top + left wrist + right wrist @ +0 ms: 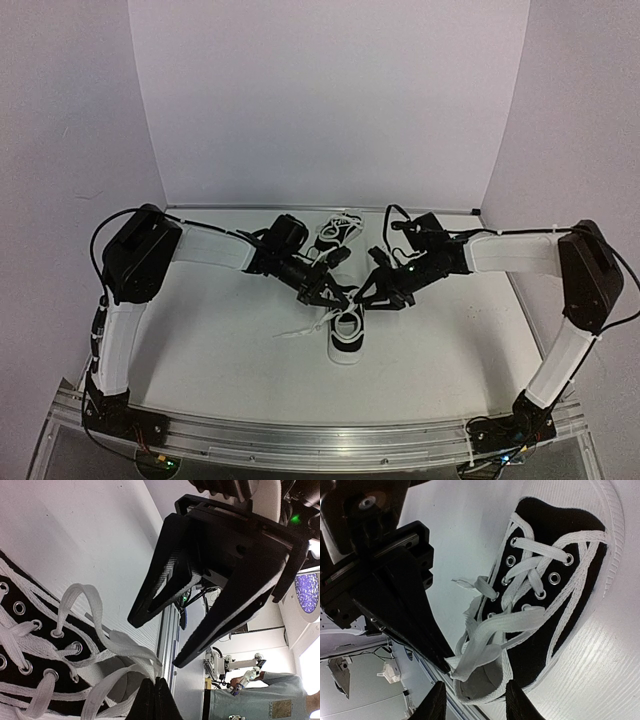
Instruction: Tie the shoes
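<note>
Midway between the table's (450, 350) side edges, the near sneaker (347, 345) lay untied, one white lace (475, 655) pinched in the closed left gripper (155, 695), the right gripper (477, 696) part-open, empty (rear sneaker (335, 235) apparently untied too).

From above, the left gripper (338, 298) and right gripper (362, 297) meet over the near shoe (347, 345) and leave its collar in view. The laces (300, 330) there are too thin for me to trace. The far shoe (335, 234) sits partly behind the left arm (215, 248). On my left wrist view the near shoe runs off the left and bottom edges, and only the closed fingertips (147, 702) poke in at the bottom; whether a lace is pinched between them I cannot tell. On the right wrist view that gripper is cut down to two finger stubs, and the toe cap (615, 515) is clipped by the top edge.
</note>
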Controlling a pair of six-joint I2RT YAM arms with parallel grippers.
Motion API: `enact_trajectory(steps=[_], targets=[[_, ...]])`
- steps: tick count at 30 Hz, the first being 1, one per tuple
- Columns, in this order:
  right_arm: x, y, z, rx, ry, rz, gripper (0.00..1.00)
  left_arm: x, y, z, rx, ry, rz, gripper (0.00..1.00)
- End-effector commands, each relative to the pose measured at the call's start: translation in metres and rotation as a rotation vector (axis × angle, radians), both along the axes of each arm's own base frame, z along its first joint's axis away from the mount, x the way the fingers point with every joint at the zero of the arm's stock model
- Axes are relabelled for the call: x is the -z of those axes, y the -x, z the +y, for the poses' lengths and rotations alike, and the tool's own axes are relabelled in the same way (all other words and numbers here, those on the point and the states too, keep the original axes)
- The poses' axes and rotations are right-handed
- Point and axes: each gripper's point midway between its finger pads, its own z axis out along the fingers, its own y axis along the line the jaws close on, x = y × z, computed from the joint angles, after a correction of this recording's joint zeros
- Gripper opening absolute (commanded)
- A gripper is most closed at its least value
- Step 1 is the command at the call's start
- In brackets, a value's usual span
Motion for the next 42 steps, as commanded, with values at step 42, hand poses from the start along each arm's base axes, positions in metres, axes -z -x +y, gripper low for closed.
enact_trajectory(steps=[42], targets=[[-0.014, -0.014, -0.011, -0.473, 0.385, -1.246, 0.31, -0.01, -0.006, -0.006, 0.088, 0.083, 0.076, 0.0]])
